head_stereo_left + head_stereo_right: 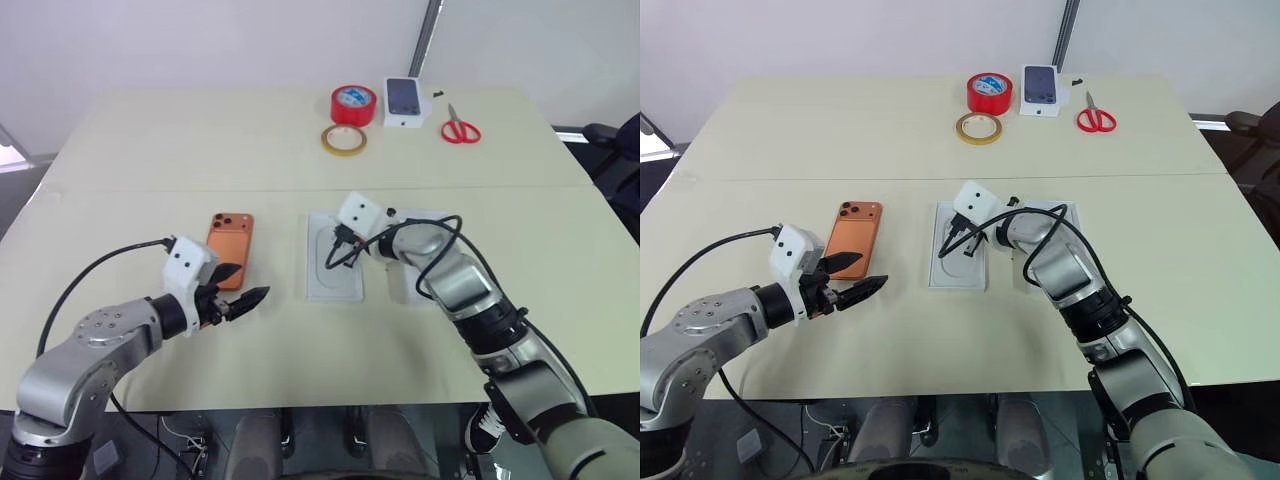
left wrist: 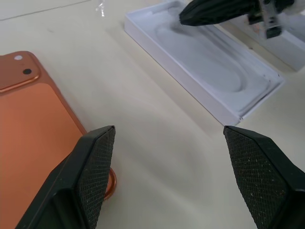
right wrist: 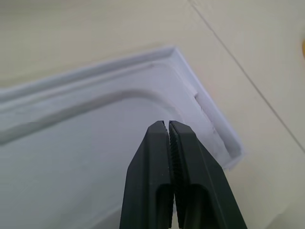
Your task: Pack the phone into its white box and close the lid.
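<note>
The orange phone (image 1: 231,240) lies flat on the table, back up, camera cluster at its far end. My left gripper (image 2: 169,131) hovers open at the phone's near right corner, holding nothing. To the right sits the white box (image 1: 312,262), its floor covered by a white insert (image 1: 335,265) with a moulded oval recess. My right gripper (image 3: 167,125) is shut and empty, its tips over the insert's far end. The lid (image 1: 412,280) lies right of the box, partly hidden by my right arm.
At the table's far side stand a red tape roll (image 1: 353,103), a yellowish tape ring (image 1: 343,139), a small white box with a phone picture (image 1: 404,101) and red scissors (image 1: 460,130). Bare tabletop (image 1: 150,160) stretches left and behind the phone.
</note>
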Robot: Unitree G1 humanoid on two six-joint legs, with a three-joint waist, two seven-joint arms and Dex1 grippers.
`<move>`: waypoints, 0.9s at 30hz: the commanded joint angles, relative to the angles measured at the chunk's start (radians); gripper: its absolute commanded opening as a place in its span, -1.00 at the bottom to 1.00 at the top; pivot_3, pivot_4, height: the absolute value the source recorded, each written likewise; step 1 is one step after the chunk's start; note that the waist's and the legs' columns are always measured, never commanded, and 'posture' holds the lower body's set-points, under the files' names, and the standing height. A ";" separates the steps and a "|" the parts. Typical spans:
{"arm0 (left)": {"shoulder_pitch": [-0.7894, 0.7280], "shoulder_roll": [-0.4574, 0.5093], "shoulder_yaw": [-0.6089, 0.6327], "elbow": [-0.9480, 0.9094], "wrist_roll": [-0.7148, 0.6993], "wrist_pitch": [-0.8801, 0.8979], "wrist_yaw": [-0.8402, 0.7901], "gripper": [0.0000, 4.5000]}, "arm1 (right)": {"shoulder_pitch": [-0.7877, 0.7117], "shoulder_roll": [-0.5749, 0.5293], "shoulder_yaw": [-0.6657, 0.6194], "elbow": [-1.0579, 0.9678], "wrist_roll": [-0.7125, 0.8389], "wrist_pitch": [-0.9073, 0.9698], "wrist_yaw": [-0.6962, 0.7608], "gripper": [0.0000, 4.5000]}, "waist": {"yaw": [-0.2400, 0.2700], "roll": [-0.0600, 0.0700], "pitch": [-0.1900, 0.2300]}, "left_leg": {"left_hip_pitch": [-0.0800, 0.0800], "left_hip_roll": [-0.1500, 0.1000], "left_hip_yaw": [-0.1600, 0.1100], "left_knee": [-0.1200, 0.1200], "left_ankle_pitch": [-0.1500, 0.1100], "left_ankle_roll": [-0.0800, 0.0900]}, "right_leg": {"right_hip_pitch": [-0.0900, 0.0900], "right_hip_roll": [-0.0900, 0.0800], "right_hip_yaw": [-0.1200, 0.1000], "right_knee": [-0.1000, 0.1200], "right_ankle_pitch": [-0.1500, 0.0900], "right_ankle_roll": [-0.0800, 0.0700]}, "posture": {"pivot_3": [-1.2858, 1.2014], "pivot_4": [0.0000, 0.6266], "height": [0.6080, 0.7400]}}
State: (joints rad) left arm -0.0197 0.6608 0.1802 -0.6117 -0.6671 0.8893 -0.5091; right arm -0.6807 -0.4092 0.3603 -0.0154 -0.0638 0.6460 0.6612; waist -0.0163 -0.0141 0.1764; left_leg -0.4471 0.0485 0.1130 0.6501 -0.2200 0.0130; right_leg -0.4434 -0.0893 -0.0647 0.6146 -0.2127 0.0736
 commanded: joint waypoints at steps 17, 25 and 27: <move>-0.288 -0.116 0.246 0.333 -0.038 0.299 0.373 0.99 | -0.092 0.145 0.040 -0.119 0.127 0.196 0.012 -1.00 | -0.001 -0.001 0.000 | 0.003 0.001 -0.003 0.000 0.002 -0.003 | 0.001 0.007 0.000 0.004 0.001 0.001 | 0.03 -0.52 1.00; -0.409 -0.119 0.197 0.469 -0.024 0.477 0.372 0.99 | -0.148 0.305 0.195 0.121 0.028 0.141 -0.063 -1.00 | 0.003 -0.004 -0.002 | 0.003 0.001 -0.003 0.001 0.003 -0.004 | 0.002 0.003 0.000 0.004 0.000 0.000 | 0.03 -0.52 1.00; -0.417 -0.135 0.194 0.462 -0.046 0.531 0.354 0.99 | -0.153 0.319 0.217 0.152 0.009 0.125 -0.063 -1.00 | 0.004 -0.004 -0.002 | 0.003 0.000 -0.003 0.000 0.003 -0.004 | 0.002 0.002 0.000 0.005 0.001 0.000 | 0.03 -0.52 1.00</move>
State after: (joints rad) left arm -0.4402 0.5408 0.3977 -0.1492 -0.6865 1.3679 -0.1294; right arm -0.8006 -0.1016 0.5706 0.1398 -0.0349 0.7980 0.6042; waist -0.0127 -0.0181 0.1741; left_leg -0.4444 0.0487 0.1103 0.6505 -0.2172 0.0090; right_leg -0.4416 -0.0873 -0.0650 0.6192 -0.2122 0.0741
